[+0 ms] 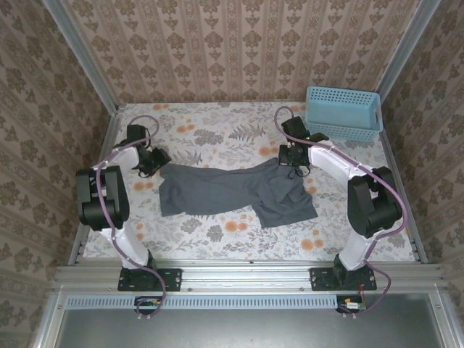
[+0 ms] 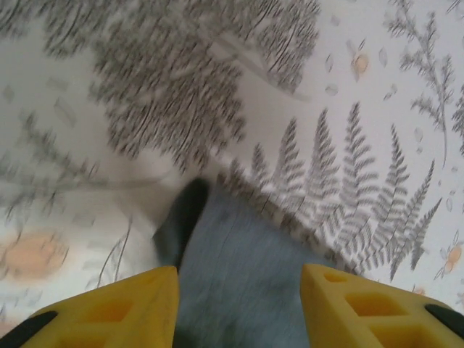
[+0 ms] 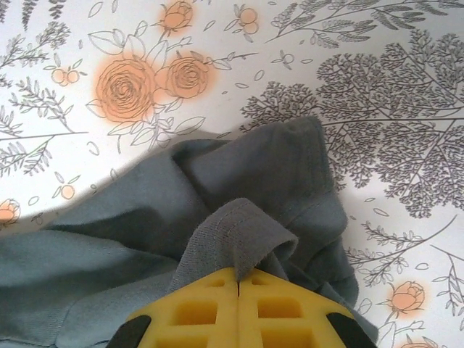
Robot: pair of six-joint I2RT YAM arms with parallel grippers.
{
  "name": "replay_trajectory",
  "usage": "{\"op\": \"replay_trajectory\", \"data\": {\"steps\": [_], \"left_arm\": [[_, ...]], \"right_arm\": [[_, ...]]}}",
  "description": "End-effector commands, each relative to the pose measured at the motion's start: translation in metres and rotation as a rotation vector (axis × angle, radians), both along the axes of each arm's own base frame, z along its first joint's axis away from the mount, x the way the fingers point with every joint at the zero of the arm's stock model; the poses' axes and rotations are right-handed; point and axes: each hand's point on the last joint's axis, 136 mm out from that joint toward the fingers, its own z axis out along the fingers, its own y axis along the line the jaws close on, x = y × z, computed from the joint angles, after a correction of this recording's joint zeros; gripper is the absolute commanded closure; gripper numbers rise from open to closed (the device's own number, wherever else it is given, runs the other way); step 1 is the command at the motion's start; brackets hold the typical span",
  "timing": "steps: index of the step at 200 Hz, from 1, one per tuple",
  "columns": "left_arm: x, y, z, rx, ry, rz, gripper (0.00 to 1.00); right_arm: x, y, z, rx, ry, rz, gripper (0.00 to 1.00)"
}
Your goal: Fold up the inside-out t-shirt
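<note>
The inside-out t-shirt (image 1: 232,192), dark slate-grey, lies crumpled across the middle of the floral tablecloth. At its upper left corner my left gripper (image 1: 154,163) hovers. In the left wrist view that gripper (image 2: 239,312) is open, its yellow fingers (image 2: 123,308) apart, with a corner of the t-shirt (image 2: 239,268) lying on the cloth between them; this view is blurred. My right gripper (image 1: 293,165) sits at the shirt's upper right corner. Its jaws (image 3: 238,279) are shut on a stitched fold of the t-shirt (image 3: 239,225), which loops up out of the closed fingertips.
A light blue perforated basket (image 1: 342,114) stands at the back right corner. Patterned walls enclose the table on three sides. The metal rail (image 1: 246,275) with both arm bases runs along the near edge.
</note>
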Motion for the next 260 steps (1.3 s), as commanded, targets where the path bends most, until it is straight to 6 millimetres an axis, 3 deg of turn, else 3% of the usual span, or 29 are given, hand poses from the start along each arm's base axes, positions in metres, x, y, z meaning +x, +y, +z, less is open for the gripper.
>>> {"op": "replay_trajectory", "data": {"steps": [1, 44, 151, 207, 260], "left_arm": [[-0.012, 0.006, 0.015, -0.009, -0.056, 0.043, 0.47], [-0.028, 0.000, 0.021, -0.045, -0.082, 0.042, 0.44], [-0.016, -0.006, 0.005, -0.085, -0.060, 0.019, 0.52], [-0.015, -0.008, 0.009, -0.091, -0.065, 0.017, 0.75], [-0.011, -0.007, 0.018, -0.030, -0.070, -0.013, 0.89]], "right_arm": [[0.001, -0.007, -0.006, -0.023, 0.010, -0.006, 1.00], [0.005, -0.006, -0.007, -0.019, -0.004, -0.005, 1.00], [-0.002, -0.005, 0.009, 0.011, -0.032, -0.003, 1.00], [-0.002, -0.003, 0.012, 0.020, -0.032, 0.001, 1.00], [-0.004, -0.001, 0.013, 0.032, -0.032, 0.008, 1.00]]}}
